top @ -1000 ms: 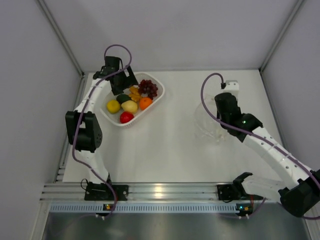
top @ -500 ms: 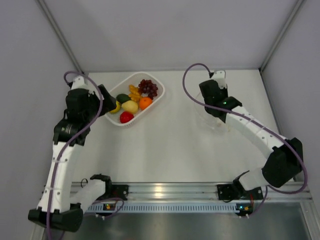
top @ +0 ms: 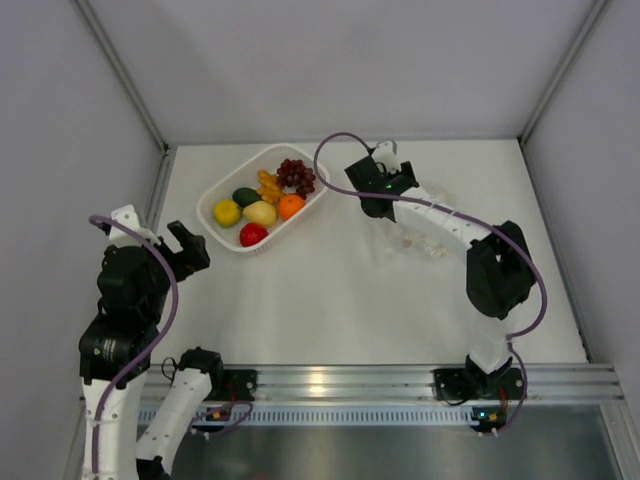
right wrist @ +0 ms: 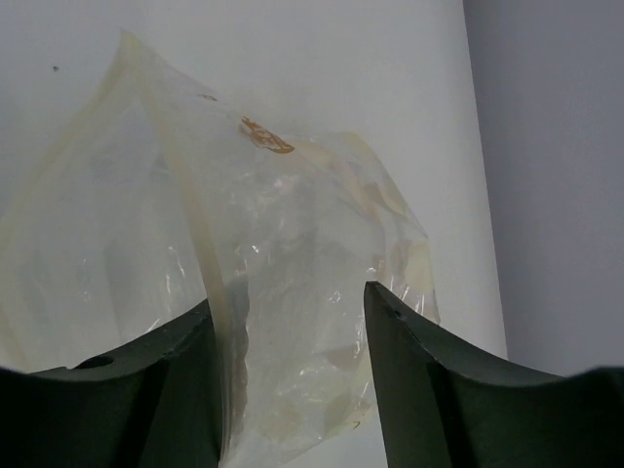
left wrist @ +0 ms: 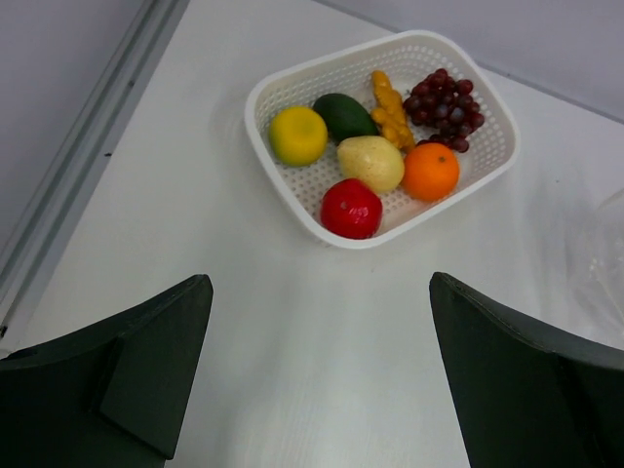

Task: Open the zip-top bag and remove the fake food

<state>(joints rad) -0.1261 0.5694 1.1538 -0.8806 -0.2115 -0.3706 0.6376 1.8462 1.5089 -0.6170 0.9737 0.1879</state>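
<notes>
Clear zip-top bag (right wrist: pixel 292 214) lies just near-right of your right gripper (right wrist: pixel 286 307), jaws half open and empty. Left gripper (left wrist: pixel 320 292), wide open, is well apart at near left.

Top cam is looking down over the whole table (top: pixel 330 320). Left wrist cam is facing the basket (left wrist: pixel 485 122) from well back, right wrist cam is looking close at the bag (right wrist: pixel 292 253). Top is covering both.
</notes>
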